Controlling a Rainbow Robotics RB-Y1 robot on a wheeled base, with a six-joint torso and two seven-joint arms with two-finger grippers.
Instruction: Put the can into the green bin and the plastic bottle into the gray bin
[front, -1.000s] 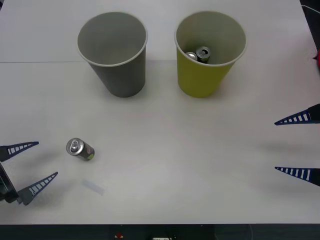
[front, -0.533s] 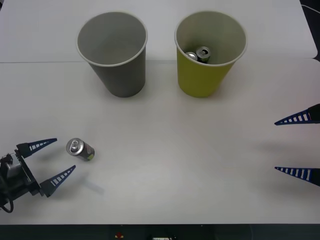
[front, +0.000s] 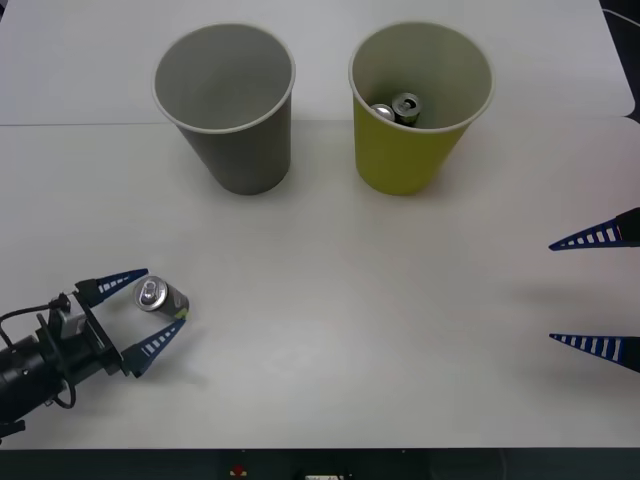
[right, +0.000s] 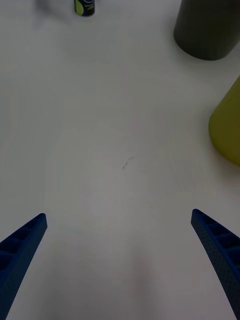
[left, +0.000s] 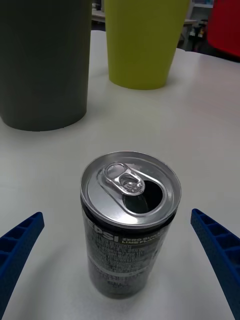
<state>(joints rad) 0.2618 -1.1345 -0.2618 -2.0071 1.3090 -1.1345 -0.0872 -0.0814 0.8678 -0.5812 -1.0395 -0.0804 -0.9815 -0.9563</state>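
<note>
Front view first: my left gripper (front: 143, 310) sits near-left on the white table (front: 340, 300), its ribbed blue fingers spread around the small silver can (front: 160, 298) without touching it. I judge this the reach-to-grasp step; next I need to close squarely on the smooth round wall. Far off stand the gray tapered paper cup (front: 232, 110) and, to its right, the yellow-green paper cup (front: 415, 105), holding other cans. My right gripper (front: 597, 292) waits spread at the right edge.

Left wrist view: the can (left: 130, 220) is upright, pull-tab open.
</note>
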